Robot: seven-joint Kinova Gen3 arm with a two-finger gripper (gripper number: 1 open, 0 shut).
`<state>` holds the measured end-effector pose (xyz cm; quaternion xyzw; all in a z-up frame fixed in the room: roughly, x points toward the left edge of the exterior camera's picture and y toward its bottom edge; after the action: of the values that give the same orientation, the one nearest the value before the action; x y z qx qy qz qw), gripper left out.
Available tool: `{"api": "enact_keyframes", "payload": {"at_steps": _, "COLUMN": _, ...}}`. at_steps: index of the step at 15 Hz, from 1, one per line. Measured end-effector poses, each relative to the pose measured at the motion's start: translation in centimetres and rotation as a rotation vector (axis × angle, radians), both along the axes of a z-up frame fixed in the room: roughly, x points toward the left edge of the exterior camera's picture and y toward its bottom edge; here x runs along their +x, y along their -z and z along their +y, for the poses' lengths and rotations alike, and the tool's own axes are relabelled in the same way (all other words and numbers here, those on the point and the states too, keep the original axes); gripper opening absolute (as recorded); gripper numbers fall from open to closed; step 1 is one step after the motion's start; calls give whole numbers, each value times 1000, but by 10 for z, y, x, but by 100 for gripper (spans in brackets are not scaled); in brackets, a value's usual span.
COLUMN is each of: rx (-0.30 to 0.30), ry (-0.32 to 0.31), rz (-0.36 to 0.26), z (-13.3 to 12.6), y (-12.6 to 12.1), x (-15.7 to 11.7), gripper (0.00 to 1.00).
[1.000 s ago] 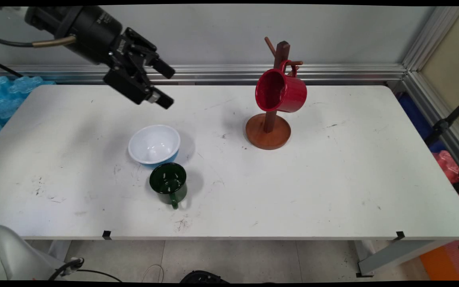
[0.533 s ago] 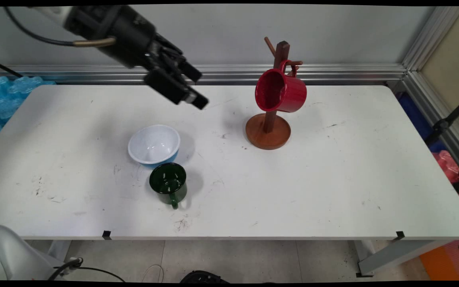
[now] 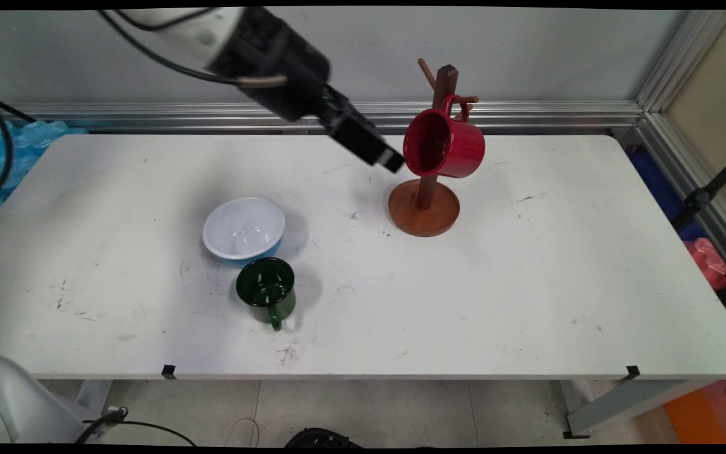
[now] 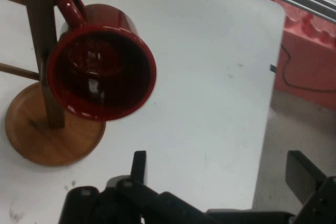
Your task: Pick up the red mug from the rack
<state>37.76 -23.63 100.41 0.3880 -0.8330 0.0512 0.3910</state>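
At the near side of the white table (image 3: 464,302), a dark green mug (image 3: 266,288) is seen standing upright, its handle turned toward the near edge. Just behind it, and touching or nearly touching it, a white bowl (image 3: 244,228) with a blue outside is set on the tabletop. Farther back and to the right, a wooden mug tree (image 3: 425,208) is stood on its round base, and a red mug (image 3: 443,143) is hung by its handle on one of the pegs, tilted so that its mouth is turned toward the left and the near side. The black gripper (image 3: 383,155) is held in the air just left of the red mug's rim, close beside it; contact cannot be made out. In the hand view, the gripper (image 4: 220,174) is seen with its two fingers (image 4: 138,164) spread wide apart and nothing between them, and the red mug (image 4: 102,69) is shown ahead of them, mouth toward the camera, well clear of the fingertips.
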Motion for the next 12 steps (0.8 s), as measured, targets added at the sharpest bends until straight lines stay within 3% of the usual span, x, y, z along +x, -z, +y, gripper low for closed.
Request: {"api": "enact_keyframes", "payload": {"at_steps": 12, "rx": 62, "ry": -184, "rz": 28, "z": -47, "y": 40, "x": -75, "gripper": 100}}
